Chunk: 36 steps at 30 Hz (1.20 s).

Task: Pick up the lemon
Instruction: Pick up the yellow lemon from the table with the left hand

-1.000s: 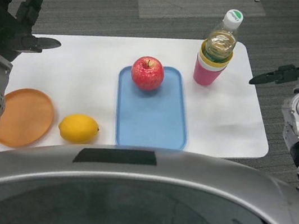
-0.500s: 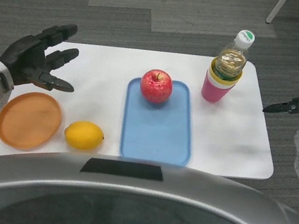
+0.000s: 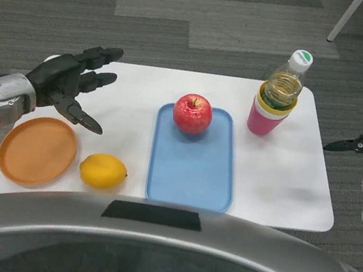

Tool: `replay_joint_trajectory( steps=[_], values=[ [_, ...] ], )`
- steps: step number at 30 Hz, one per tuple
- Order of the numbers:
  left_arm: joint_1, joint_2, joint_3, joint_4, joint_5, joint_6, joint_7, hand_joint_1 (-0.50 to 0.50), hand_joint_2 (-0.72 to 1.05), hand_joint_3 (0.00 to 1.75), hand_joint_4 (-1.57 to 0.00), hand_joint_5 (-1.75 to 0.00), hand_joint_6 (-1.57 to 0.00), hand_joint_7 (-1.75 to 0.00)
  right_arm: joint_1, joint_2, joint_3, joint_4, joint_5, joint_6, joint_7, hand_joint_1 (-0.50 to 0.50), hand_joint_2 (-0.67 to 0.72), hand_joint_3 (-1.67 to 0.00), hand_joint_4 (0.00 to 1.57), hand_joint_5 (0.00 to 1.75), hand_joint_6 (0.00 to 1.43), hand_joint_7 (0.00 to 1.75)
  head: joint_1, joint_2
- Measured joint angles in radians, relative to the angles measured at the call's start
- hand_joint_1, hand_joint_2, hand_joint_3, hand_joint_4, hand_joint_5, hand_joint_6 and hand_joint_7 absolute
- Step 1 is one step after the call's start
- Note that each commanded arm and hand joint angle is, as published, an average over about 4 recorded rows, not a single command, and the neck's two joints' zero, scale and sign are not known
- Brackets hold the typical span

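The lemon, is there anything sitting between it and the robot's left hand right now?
Nothing visible does. The left hand is open above the table, up and to the left of the lemon, with only bare white table between them. The orange plate lies just left of the lemon, beside that path rather than across it.

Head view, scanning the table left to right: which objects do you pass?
Round orange plate → yellow lemon → blue rectangular tray carrying the red apple → pink cup holding the clear plastic bottle.
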Motion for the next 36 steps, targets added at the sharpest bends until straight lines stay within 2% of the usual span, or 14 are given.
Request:
replay_joint_trajectory(
  steps=[3, 5, 9, 17, 19, 21, 24, 29, 33, 36],
  values=[
    [0.0, 0.0, 0.0, 0.0, 0.021, -0.007, 0.0, -0.5, -0.59, 0.09, 0.0, -0.31, 0.0, -0.21, 0.0, 0.0, 0.0, 0.0, 0.0, 0.0, 0.0, -0.29, 0.52, 0.0, 0.0, 0.0, 0.0, 0.0, 0.004, 0.002],
    [0.0, 0.0, 0.0, 0.0, 0.028, -0.018, 0.0, -0.5, -0.64, 0.09, 0.0, -0.31, 0.0, -0.21, 0.0, 0.0, 0.002, 0.001, 0.0, 0.0, 0.0, -0.29, 0.53, 0.0, 0.0, 0.0, 0.0, 0.0, 0.008, 0.002],
    [0.008, 0.0, 0.0, 0.0, 0.034, -0.047, 0.0, -0.5, -0.64, 0.04, 0.0, -0.31, 0.0, -0.21, 0.0, -0.001, 0.011, 0.002, 0.0, 0.0, 0.0, -0.29, 0.53, 0.0, 0.0, 0.0, 0.0, 0.0, 0.016, -0.003],
    [0.044, 0.0, 0.0, 0.042, 0.067, -0.121, 0.0, -0.5, -0.64, 0.09, 0.0, -0.31, 0.0, -0.21, -0.002, -0.006, 0.015, 0.007, 0.0, 0.0, 0.0, -0.29, 0.53, 0.0, 0.0, 0.0, 0.0, 0.0, 0.026, -0.025],
    [0.057, -0.001, 0.002, 0.044, 0.094, -0.127, -0.002, -0.5, -0.64, 0.04, 0.0, -0.31, 0.0, -0.21, -0.002, -0.006, 0.017, 0.011, 0.0, 0.0, 0.0, -0.29, 0.53, 0.0, 0.0, 0.0, 0.0, 0.0, 0.029, -0.033],
    [0.064, -0.002, 0.004, 0.045, 0.134, -0.128, -0.012, -0.5, -0.64, 0.02, 0.0, -0.28, 0.0, -0.21, -0.002, -0.006, 0.019, 0.016, 0.001, 0.0, 0.0, -0.29, 0.53, 0.0, 0.0, 0.0, 0.0, 0.0, 0.032, -0.04],
    [0.066, -0.012, 0.006, 0.045, 0.225, -0.13, -0.046, -0.5, -0.64, 0.09, 0.0, -0.21, 0.0, -0.21, -0.002, -0.007, 0.024, 0.023, 0.0, 0.0, 0.0, -0.29, 0.53, 0.0, 0.0, 0.0, 0.0, 0.0, 0.039, -0.052],
    [0.063, -0.054, 0.006, 0.049, 0.429, -0.147, -0.119, -0.5, -0.64, 0.09, 0.0, -0.15, 0.0, -0.21, -0.003, -0.007, 0.028, 0.041, 0.001, 0.0, 0.0, -0.33, 0.53, 0.0, 0.0, 0.0, 0.0, 0.0, 0.046, -0.066],
    [0.057, -0.089, 0.006, 0.066, 0.552, -0.208, -0.145, -0.5, -0.64, 0.09, 0.0, -0.1, 0.0, -0.21, -0.003, -0.007, 0.028, 0.051, 0.003, 0.0, 0.0, -0.33, 0.53, 0.0, 0.0, 0.0, 0.0, 0.0, 0.049, -0.071],
    [0.055, -0.111, 0.006, 0.074, 0.598, -0.245, -0.157, -0.5, -0.64, 0.04, 0.0, -0.1, 0.0, -0.21, -0.003, -0.007, 0.03, 0.064, 0.004, 0.0, 0.0, -0.33, 0.53, 0.0, 0.0, 0.0, 0.0, 0.0, 0.051, -0.073]
  ],
)
